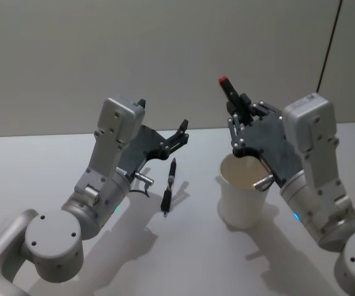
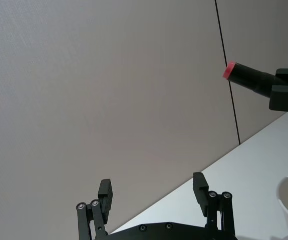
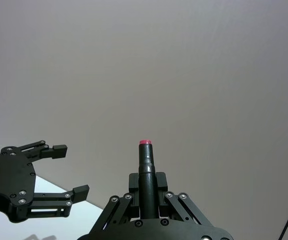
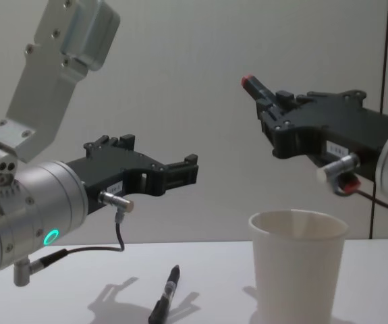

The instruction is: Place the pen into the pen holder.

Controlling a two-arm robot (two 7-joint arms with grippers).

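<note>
Hovering with the left gripper (image 4: 192,170) raised, fingers (image 2: 105,195) spread apart — gripping a red-tipped pen (image 3: 146,160) in the right gripper (image 3: 148,182), angled upward.

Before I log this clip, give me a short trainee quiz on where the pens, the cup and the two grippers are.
1. True or false: the right gripper is shut on a red-tipped pen held above the paper cup.
2. Multiple choice: the black pen lies A) inside the paper cup; B) flat on the table, between the left arm and the cup; C) in the left gripper.
3. Fill in: the left gripper, raised off the table, is ____ and holds nothing.
Key: 1 true; 2 B; 3 open.
</note>
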